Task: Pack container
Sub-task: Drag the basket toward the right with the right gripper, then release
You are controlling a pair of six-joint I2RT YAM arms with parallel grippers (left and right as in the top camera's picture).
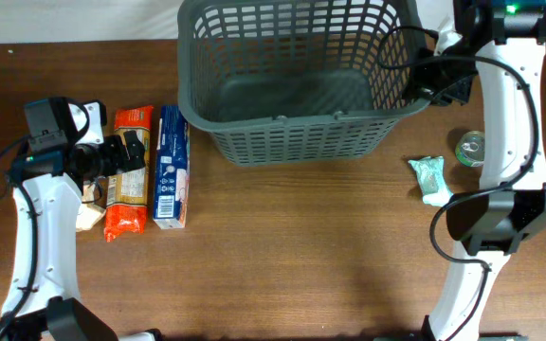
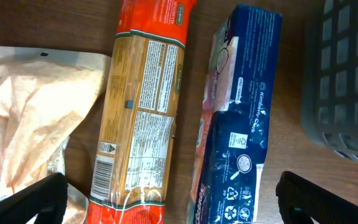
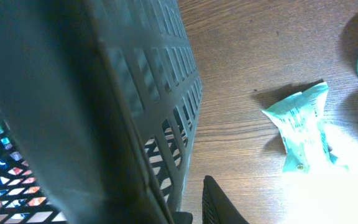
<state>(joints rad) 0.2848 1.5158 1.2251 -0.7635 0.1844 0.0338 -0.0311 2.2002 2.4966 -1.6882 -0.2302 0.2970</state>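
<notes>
left gripper [image 1: 126,152]: jaws wide apart, above orange pasta packet [image 1: 128,180], near left
blue carton [image 1: 170,166]: touching pasta packet's right side
pale green sachet [image 1: 431,178]: right, near small metal can [image 1: 470,150]
dark grey slotted plastic basket [image 1: 292,142]: far centre
right gripper [image 1: 425,80]: clamped on basket's right wall

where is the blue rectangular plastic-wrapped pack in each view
Overhead: left of centre, the blue rectangular plastic-wrapped pack beside the orange pasta packet.
Left wrist: right of centre.
Right wrist: not in it.
Shared landmark: dark grey slotted plastic basket, top centre overhead, right edge left wrist, left half right wrist.
</notes>
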